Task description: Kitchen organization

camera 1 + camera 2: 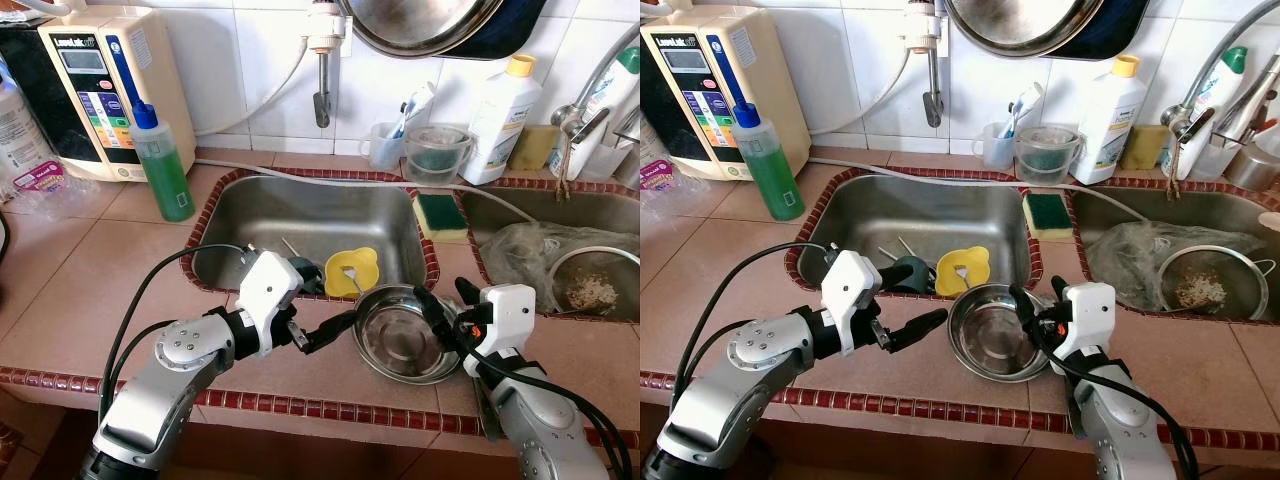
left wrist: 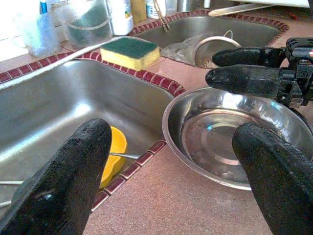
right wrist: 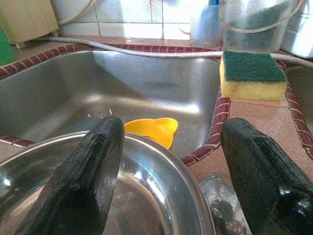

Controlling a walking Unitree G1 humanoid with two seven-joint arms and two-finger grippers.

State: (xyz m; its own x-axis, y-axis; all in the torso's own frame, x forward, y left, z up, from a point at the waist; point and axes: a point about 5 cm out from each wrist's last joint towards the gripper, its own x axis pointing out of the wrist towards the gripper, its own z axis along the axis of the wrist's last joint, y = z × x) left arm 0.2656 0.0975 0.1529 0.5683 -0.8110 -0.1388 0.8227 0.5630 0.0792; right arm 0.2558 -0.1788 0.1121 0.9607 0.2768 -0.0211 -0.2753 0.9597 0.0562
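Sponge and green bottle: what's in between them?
The left sink basin lies between the sponge and the green bottle, with a yellow dish in it, as the left eye view shows.

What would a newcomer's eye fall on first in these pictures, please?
Probably the steel bowl on the counter's front edge beside the left sink, with the open left gripper and open right gripper on either side of it. Next, the yellow dish in that sink.
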